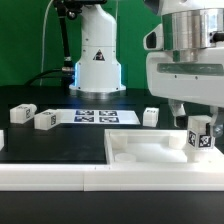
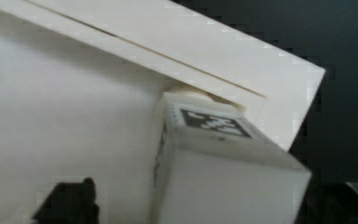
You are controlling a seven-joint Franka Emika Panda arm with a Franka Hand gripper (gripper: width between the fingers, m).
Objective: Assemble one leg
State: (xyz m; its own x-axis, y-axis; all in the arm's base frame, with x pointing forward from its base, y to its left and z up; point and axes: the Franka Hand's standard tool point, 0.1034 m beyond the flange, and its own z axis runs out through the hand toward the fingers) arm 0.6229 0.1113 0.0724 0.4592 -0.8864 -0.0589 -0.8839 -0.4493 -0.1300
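Note:
The leg point(image 1: 201, 136), a stubby white block with a tag mark, stands upright on the corner of the large flat white slab point(image 1: 145, 152) at the exterior view's right. My gripper point(image 1: 198, 115) hangs right over it, one finger on each side. In the wrist view the leg point(image 2: 229, 165) lies between the dark fingertips point(image 2: 73, 202). One finger is close against it and the other stands off with a gap, so the jaws are open around it. Its tag point(image 2: 213, 122) shows near the slab's corner point(image 2: 87, 110).
Three more legs lie on the black table: two at the exterior view's left point(image 1: 22, 113) point(image 1: 45, 120), one behind the slab point(image 1: 150, 117). The marker board point(image 1: 95, 116) lies before the robot base point(image 1: 97, 62). A white rail point(image 1: 50, 176) runs along the front.

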